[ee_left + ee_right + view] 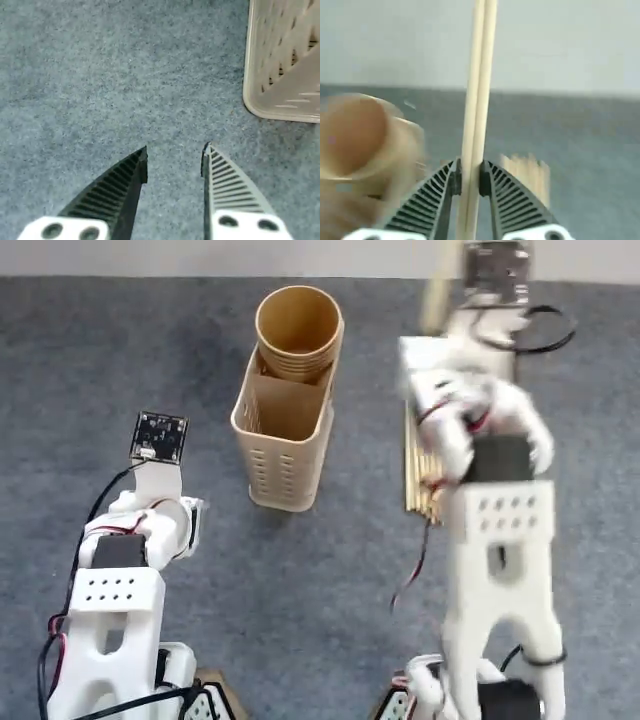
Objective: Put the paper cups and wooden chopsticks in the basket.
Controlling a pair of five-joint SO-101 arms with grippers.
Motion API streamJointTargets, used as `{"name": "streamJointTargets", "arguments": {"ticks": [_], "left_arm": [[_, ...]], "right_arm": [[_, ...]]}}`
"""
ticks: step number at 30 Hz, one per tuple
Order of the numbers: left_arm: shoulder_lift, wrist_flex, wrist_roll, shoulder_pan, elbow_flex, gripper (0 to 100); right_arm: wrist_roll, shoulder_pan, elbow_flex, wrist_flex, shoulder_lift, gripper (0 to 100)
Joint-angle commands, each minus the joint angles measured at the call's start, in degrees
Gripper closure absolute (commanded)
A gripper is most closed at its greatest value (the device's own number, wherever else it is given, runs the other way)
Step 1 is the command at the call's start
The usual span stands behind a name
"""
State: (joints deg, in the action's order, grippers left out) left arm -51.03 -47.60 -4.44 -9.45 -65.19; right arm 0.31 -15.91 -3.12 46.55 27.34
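Observation:
A beige slotted basket [285, 465] stands mid-table, with stacked brown paper cups [298, 330] in its far compartment. My right gripper [470, 177] is raised above the table and shut on a pair of wooden chopsticks [479, 75], which stick upward; in the high view this held pair [436, 295] is at the far right of the basket. A pile of several more chopsticks [420, 475] lies on the carpet under that arm. My left gripper [175, 155] is open over bare carpet, near the basket's corner [280, 75], holding nothing.
Grey carpet [120, 350] covers the table, with free room left of the basket and in front of it. The blurred cups [355, 135] lie to the left of the right gripper, and the chopstick pile [530, 172] lies beyond it. A pale wall runs along the far edge.

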Motion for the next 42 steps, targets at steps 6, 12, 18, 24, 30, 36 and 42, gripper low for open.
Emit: {"name": "streamJointTargets", "arguments": {"ticks": [6,12,18,24,30,36,42], "left_arm": [[-1.2,0.8,0.4,-0.3,0.2,80],[-1.2,0.8,0.4,-0.3,0.2,80],[-1.2,0.8,0.4,-0.1,0.2,80],[-1.2,0.8,0.4,-0.1,0.1,80],[-1.2,1.0,0.4,0.0,-0.2,80],[-1.2,1.0,0.4,0.0,-0.2,80],[-1.2,1.0,0.4,0.0,-0.2,80]], "right_arm": [[4.5,-13.6,-7.1,-18.9,9.0,99.3],[4.5,-18.3,-27.6,-47.3,8.3,99.3],[4.7,-19.8,-43.3,-62.5,6.0,99.3],[4.7,-16.3,-45.2,-62.7,6.9,92.7],[4.6,-16.2,-44.9,-59.0,9.2,70.4],[4.5,-16.1,-39.9,-48.2,13.2,73.9],[4.8,-11.6,-24.3,-15.8,20.8,99.8]]}}
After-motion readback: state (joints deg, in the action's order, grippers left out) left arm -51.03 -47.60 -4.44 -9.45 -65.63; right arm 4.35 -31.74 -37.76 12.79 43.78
